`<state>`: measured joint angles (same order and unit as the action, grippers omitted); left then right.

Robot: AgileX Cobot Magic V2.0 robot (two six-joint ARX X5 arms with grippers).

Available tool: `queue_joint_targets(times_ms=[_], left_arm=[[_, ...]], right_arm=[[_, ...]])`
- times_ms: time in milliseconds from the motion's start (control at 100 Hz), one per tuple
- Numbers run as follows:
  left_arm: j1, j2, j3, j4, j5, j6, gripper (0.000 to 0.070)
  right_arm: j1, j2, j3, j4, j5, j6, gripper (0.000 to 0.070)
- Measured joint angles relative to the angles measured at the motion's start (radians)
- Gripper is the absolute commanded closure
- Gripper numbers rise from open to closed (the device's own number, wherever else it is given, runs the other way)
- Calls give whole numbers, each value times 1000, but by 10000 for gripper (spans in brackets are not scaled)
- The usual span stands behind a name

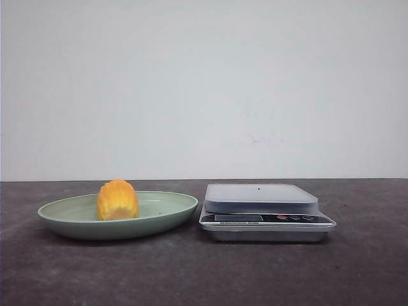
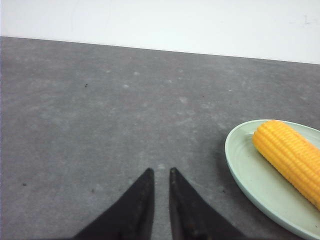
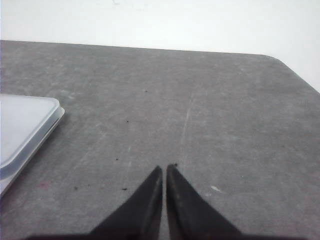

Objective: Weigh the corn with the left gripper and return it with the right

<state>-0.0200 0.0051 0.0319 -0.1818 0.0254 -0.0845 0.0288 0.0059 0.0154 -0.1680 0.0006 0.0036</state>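
My left gripper sits with jaws clenched and empty above bare counter, just short of the plate. I should open them wide, then straddle the corn lying in the plate, beside the scale. The right gripper is clenched too, beyond the scale.

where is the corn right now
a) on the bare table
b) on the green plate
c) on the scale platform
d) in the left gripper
b: the corn lies on the green plate, left of the scale whose platform is bare, and the left gripper is off to the side holding nothing.
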Motion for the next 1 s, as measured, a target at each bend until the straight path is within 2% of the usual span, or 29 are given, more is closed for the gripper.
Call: queue_joint_targets(times_ms=[840,1000], left_arm=[[0,0,0,27,0,-3,684],[0,0,0,32,0,-8,688]], right_arm=[[0,0,0,2,-9,6,693],[0,0,0,-3,-25,66,694]])
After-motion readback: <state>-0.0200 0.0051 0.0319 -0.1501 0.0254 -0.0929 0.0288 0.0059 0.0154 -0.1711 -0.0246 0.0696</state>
